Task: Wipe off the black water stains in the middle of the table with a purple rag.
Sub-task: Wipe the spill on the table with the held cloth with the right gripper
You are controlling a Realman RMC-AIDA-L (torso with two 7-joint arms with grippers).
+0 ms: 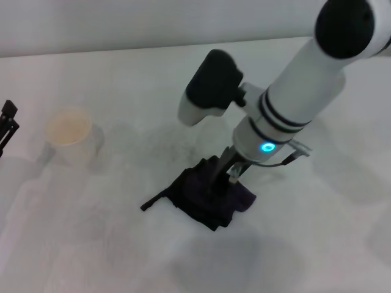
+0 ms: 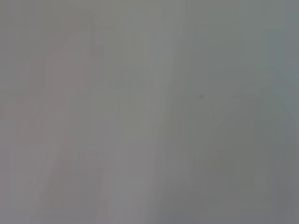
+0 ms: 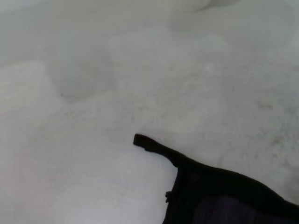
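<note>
1. Right gripper point(image 1: 229, 174) pressed down into the purple rag point(image 1: 211, 198) mid-table point(image 1: 317, 244); jaws appear clenched on its folds.
2. Black water stains faintly visible, just behind the rag.
3. Risk: the grip takes only the top fold, so the rag bunches or slips during the wipe.
4. Rag's long axis runs diagonally; strap tail point(image 3: 154, 144) points toward the near-left corner.
5. Left gripper point(image 1: 7, 125) parked at the left edge; jaws' state unclear.

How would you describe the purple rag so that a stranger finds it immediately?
On the white table, look under the right gripper, near the middle. The purple rag is the dark folded cloth there, with a thin tail pointing toward the near left; nothing else is dark and soft.
</note>
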